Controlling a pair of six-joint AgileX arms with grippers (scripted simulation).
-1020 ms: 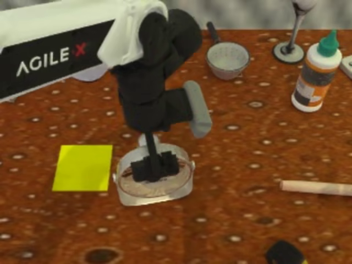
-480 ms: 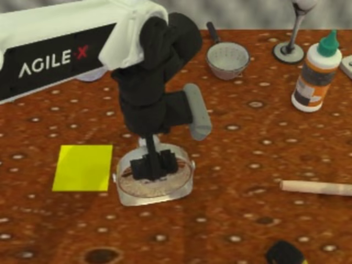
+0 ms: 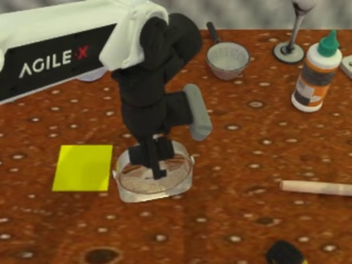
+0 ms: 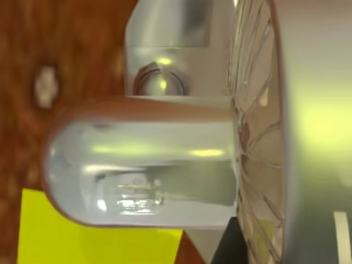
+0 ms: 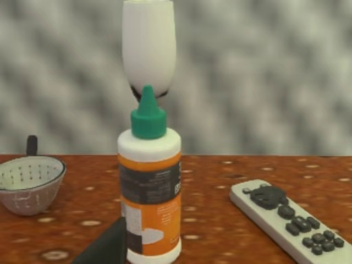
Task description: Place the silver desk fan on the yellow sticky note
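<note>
From above, the left end effector (image 3: 154, 159) is clamped on the silver desk fan (image 3: 154, 177), which lies on the table (image 3: 231, 220) just right of the yellow sticky note (image 3: 82, 168). The left wrist view shows the fan's knob close up, the note behind it. The right wrist view shows a glue bottle (image 5: 149, 192), a strainer (image 5: 27, 184) and a remote (image 5: 289, 220).

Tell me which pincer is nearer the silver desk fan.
Left. The left pincer is down on the silver desk fan, beside the yellow sticky note. The right pincer is out of the top view, near the glue bottle.
</note>
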